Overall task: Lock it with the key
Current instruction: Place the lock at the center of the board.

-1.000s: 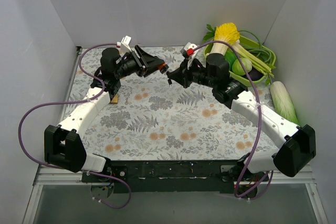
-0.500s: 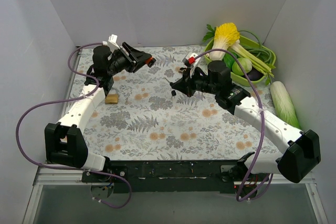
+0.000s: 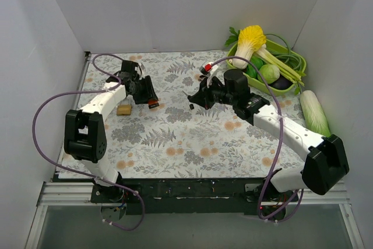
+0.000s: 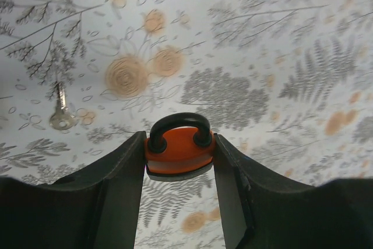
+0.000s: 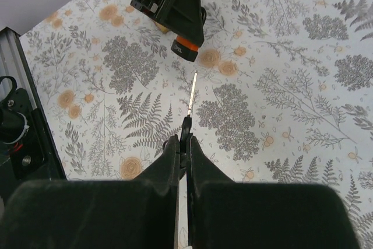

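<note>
Padlock, orange: my left fingers are clamped on its body, shackle outward, low over the desk's left half, probably to set it down. My right fingers pinch the key, aimed toward it, well apart.

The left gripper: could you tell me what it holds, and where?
The left gripper clamps the orange padlock by the sides of its body, shackle free.

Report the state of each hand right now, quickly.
Left hand: closed, holding the orange padlock.
Right hand: closed, holding the key.
</note>
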Available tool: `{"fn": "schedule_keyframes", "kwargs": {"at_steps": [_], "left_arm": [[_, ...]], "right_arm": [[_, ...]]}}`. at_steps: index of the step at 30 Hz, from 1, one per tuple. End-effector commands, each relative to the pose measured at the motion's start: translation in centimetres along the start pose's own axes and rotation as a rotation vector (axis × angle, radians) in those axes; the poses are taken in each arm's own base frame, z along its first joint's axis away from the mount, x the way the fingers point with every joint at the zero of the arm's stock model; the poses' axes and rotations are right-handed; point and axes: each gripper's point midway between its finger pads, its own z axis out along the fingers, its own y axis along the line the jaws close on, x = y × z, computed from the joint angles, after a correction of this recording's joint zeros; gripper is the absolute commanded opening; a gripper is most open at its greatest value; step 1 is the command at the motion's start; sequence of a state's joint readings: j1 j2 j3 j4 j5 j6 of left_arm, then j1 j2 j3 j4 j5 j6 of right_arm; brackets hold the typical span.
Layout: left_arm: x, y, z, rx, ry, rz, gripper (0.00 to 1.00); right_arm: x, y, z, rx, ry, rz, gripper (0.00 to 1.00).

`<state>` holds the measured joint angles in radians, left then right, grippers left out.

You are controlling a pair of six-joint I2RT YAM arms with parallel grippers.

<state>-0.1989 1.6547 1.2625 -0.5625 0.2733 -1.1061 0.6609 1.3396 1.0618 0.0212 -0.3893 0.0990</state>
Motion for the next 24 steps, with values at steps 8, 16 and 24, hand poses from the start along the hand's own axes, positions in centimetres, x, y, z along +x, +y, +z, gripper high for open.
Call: {"fn": "schedule_keyframes", "kwargs": {"at_steps": [8, 16, 24], "left_arm": [[2.8, 4.4, 3.6, -0.154, 0.168, 0.103, 0.0], [3.0, 4.8, 5.8, -0.176, 0.191, 0.12, 0.0], [3.7, 5.5, 7.7, -0.22, 0.209, 0.139, 0.13]], "right_arm": [[1.5, -2.1, 4.4, -0.005, 0.007, 0.077, 0.01], [3.6, -3.1, 7.0, -0.014, 0.046, 0.153, 0.01], [4.8, -4.0, 8.7, -0.003, 0.064, 0.198, 0.01]]}}
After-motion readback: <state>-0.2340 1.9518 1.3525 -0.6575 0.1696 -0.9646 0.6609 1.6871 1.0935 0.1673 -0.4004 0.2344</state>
